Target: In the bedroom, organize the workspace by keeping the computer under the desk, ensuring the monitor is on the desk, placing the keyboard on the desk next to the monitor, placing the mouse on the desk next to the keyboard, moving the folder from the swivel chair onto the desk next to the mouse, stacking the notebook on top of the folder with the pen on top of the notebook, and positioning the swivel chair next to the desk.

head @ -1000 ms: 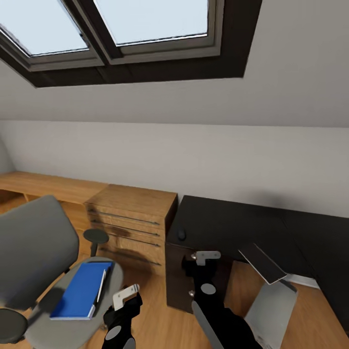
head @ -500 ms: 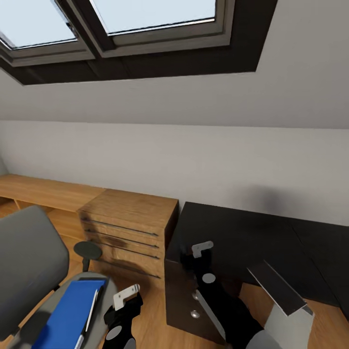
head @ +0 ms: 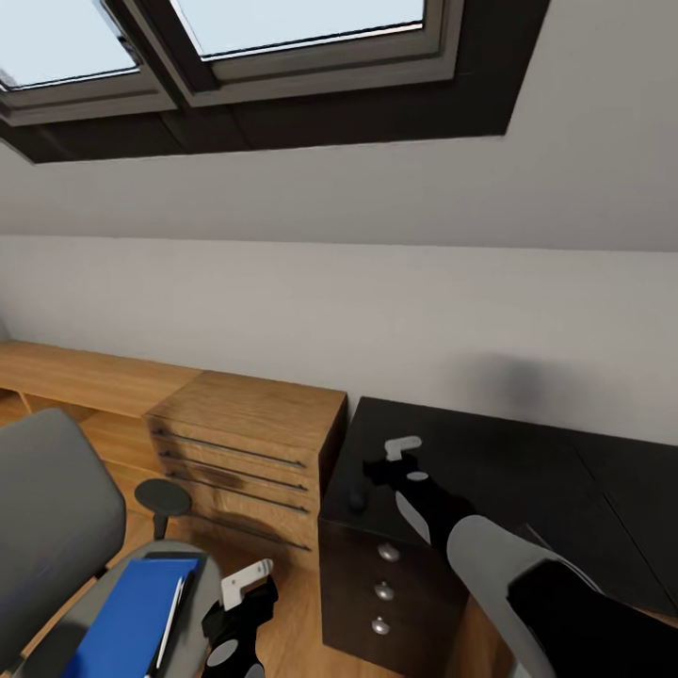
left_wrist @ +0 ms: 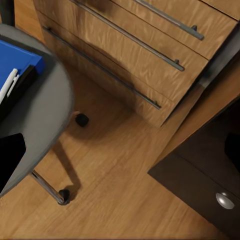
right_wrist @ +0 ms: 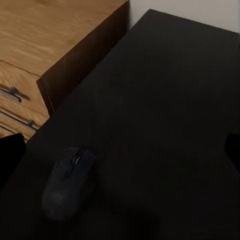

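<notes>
Since a second ago the right gripper [head: 400, 460] has come forward over the desk [head: 490, 461], above the mouse [right_wrist: 69, 181] near the desk's left edge. Whether its fingers are open, I cannot tell. Small, light and smooth, the mouse is best pinched at its sides.

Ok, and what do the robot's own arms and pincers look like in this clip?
In the head view both arms are matte black with pale grey parts. The right arm has a broad light grey shell near the camera, black links beyond it, and small grey round caps at the joints. Each pincer, the right pincer and the left pincer, carries an off-white bracket-like piece on a black body. No cables or markings are visible.
</notes>
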Available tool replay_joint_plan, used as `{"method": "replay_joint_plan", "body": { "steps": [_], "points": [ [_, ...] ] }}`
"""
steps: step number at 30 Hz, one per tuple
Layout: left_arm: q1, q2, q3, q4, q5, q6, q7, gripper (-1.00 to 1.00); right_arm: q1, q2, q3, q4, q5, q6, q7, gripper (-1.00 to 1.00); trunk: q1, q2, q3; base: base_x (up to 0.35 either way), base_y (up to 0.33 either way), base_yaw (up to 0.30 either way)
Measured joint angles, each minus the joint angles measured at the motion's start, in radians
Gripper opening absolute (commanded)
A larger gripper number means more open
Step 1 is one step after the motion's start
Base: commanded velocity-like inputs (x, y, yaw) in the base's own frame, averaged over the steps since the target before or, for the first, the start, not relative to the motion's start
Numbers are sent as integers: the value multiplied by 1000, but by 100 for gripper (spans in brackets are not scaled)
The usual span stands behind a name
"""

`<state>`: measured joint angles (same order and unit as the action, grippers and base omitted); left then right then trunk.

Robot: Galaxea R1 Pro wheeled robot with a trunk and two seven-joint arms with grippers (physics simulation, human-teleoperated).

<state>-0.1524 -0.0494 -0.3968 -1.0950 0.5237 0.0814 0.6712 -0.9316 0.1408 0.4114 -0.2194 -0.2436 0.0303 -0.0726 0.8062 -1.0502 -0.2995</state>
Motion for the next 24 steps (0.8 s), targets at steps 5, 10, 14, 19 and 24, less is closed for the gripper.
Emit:
{"method": "replay_joint_plan", "body": {
  "steps": [5, 10, 14, 19, 24],
  "points": [
    [0, 0, 0, 4, 0, 0, -1, 100, -2, 17, -1, 11, -8, 94, 1, 100, 0, 0, 0, 183, 0, 0],
    [0, 0, 0, -1, -1, 0, 3, 100, -2, 34, -2, 10, -27, 205, 2, 100, 0, 0, 0, 31, 0, 0],
    [0, 1, 1, -47, -2, 0, 3, 100, -2, 34, 0, 8, -146, 244, 1, 100, 12, -21, -9, 2, 0, 0],
    [0, 0, 0, -71, 3, 4, 2, 100, -2, 34, 2, 6, -169, 272, -1, 100, 31, -56, -25, 0, 0, 0],
    [1, 1, 1, -102, 6, 10, 2, 100, -2, 34, 1, 6, -170, 270, 1, 100, 50, -91, -41, 0, 0, 0]
  ]
}}
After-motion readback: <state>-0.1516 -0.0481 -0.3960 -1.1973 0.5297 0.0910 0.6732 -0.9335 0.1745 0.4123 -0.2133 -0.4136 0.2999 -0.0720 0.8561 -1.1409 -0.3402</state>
